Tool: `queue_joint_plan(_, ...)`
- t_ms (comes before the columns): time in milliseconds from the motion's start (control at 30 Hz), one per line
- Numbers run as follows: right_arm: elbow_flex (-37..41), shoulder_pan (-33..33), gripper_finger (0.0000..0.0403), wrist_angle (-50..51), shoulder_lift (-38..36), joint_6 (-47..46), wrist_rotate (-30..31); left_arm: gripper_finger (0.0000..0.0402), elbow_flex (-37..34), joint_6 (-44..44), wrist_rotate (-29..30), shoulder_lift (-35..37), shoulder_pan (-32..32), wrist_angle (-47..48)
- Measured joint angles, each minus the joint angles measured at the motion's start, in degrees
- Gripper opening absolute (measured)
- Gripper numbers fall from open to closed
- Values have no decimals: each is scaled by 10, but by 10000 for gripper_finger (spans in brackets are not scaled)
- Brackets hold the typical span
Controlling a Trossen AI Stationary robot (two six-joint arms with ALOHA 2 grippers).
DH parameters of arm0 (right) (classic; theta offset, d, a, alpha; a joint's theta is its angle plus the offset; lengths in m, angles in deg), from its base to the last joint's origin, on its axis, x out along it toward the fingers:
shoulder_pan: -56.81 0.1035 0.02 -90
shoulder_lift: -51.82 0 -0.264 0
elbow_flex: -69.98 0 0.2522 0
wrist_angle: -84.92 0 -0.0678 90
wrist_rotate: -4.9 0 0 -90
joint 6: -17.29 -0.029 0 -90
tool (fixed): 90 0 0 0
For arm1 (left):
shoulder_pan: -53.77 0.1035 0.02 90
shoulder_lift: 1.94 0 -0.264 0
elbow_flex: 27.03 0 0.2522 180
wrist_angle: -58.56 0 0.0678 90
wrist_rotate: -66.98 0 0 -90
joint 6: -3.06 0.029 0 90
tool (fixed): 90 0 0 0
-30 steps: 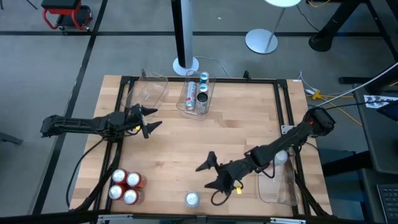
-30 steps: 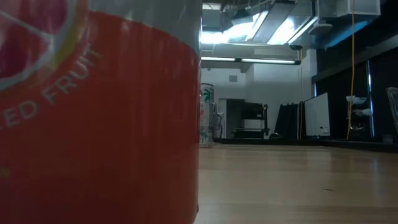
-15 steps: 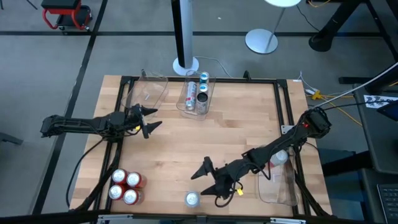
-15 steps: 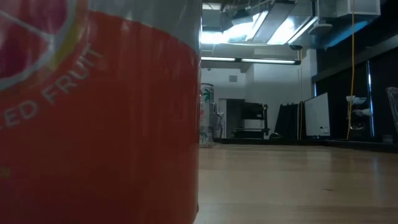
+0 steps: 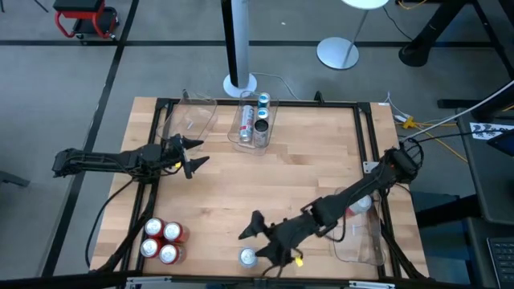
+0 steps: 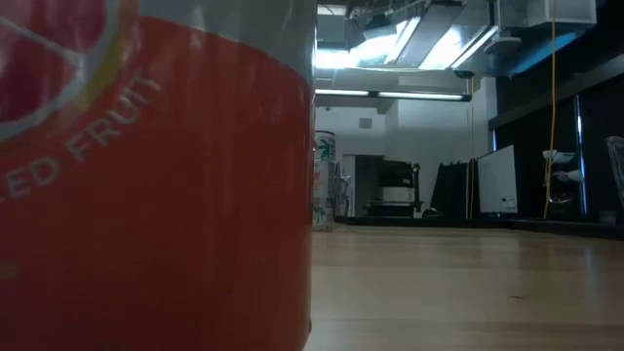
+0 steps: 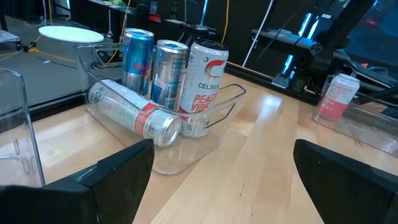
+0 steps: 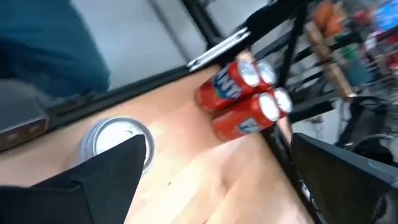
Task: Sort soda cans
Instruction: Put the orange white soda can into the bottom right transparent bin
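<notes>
One hand (image 5: 255, 243) nearer lone can (image 5: 248, 257)

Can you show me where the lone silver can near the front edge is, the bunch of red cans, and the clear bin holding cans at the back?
lone silver can (image 5: 248, 257), high view, on its silver top.
red cans (image 5: 161, 240), high view, middle of the cluster.
clear bin (image 7: 186, 157), left wrist view, on its near wall.

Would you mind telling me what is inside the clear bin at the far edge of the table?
The clear bin holds three upright cans and one can lying down. Anything behind them is hidden.
</notes>
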Motion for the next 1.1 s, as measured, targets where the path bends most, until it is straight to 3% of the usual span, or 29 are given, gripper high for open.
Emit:
queue_joint_plan(167,-139,-2,399,166,66,-1,-12,375,0,-2,0,0,0,1)
queue_joint_plan(333,-223,-2,399,246,109,-4,-44,375,0,-2,0,0,0,1)
queue_joint_plan(567,-231,-2,399,287,132,-31,-86,375,0,0,0,0,0,1)
queue_joint_plan(1100,-226,-2,399,246,180,-31,-136,375,0,-2,0,-3,0,1)
